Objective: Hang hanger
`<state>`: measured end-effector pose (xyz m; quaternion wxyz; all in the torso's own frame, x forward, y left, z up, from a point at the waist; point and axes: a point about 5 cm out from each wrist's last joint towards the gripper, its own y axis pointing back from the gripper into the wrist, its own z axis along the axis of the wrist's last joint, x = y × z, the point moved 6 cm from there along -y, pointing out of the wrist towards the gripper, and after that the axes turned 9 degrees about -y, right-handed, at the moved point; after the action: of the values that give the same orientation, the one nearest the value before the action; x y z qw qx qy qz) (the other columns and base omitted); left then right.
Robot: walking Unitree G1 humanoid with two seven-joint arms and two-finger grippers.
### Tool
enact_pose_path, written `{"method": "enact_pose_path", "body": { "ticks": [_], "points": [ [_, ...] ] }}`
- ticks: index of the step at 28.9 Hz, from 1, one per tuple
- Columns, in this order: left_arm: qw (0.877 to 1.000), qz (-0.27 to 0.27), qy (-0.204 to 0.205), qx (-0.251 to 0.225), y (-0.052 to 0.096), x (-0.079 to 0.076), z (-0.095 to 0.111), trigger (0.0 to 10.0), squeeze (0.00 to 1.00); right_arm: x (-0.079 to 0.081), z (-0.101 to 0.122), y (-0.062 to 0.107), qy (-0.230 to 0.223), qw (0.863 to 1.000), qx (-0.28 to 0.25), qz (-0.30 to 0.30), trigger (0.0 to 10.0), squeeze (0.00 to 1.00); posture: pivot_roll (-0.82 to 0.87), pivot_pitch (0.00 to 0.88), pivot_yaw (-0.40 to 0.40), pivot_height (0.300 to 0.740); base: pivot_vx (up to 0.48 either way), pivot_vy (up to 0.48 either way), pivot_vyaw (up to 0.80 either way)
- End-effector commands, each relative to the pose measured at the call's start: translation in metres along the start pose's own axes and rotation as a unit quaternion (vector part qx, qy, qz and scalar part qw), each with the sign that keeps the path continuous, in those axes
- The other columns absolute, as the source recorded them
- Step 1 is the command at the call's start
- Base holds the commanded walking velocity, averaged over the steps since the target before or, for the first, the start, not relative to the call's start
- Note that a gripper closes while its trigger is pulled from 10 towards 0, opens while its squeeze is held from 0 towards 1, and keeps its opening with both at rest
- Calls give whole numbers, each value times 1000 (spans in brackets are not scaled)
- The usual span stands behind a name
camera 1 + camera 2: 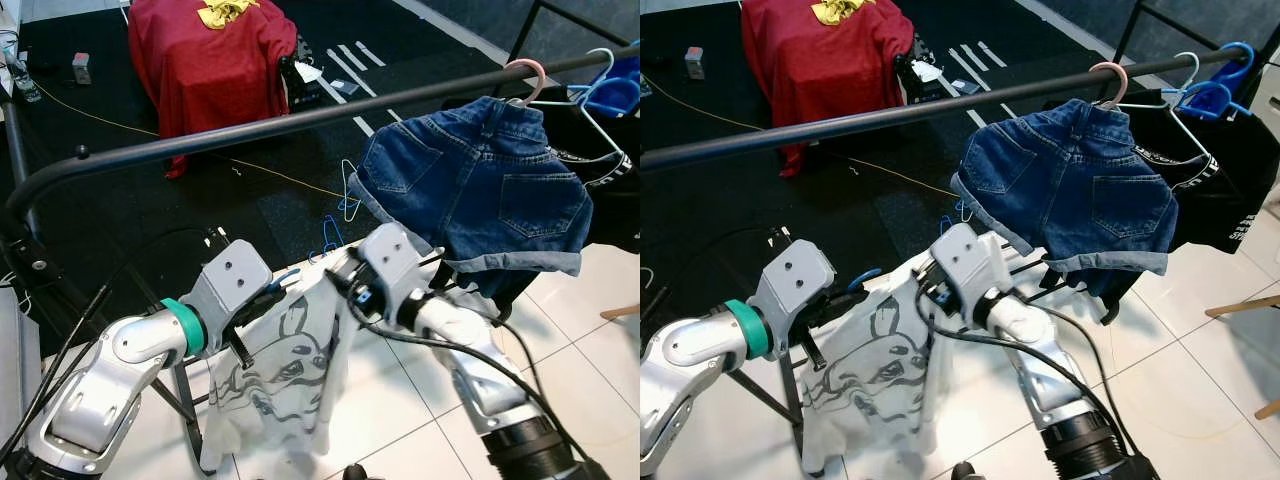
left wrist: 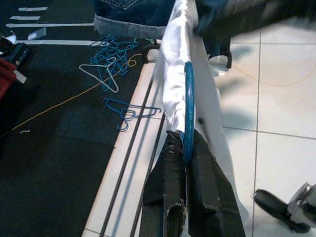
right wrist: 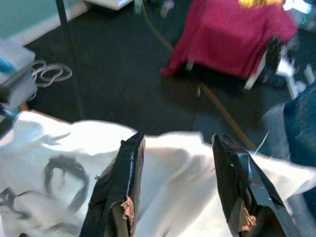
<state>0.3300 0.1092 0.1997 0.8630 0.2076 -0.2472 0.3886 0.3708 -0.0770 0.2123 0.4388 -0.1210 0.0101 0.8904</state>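
Left claw [image 2: 185, 148] pinches the blue hanger [image 2: 188, 103] carrying a white shirt [image 1: 285, 380]; right claw [image 3: 180, 163] gapes open; rail [image 1: 250, 130] not yet reached

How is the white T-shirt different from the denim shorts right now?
The denim shorts hang from the rail on a pink hanger; the white T-shirt sits below it on a blue hanger, pinched by the left tool. Shorts are dark blue, shirt printed white. Both are on hangers.

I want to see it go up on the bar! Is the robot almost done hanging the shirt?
Halfway. The white shirt is already on its blue hanger, which the left gripper pinches. The right gripper is open over the cloth. Lifting the hook onto the rail beside the denim shorts is left.
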Motion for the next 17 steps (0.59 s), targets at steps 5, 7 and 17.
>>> {"method": "enact_pose_path", "body": {
  "ticks": [5, 7, 17],
  "points": [
    [1000, -2, -15, 2, 0, 1, -2, 0, 0, 51, 23, 27, 27, 988, -32, 150, 10000, 0, -98, 218, 76, 740, 0, 0, 0],
    [1000, -1, -15, 2, -1, 2, -2, 0, 0, 60, 24, 31, 24, 984, -34, 170, 10000, 0, -98, 218, 76, 740, 0, 0, 0],
    [999, 37, -19, -21, -6, 28, 14, 0, 0, 71, -32, 43, 73, 979, 69, 179, 10000, 0, -102, 212, 68, 740, 0, 0, 0]
  ]
}}
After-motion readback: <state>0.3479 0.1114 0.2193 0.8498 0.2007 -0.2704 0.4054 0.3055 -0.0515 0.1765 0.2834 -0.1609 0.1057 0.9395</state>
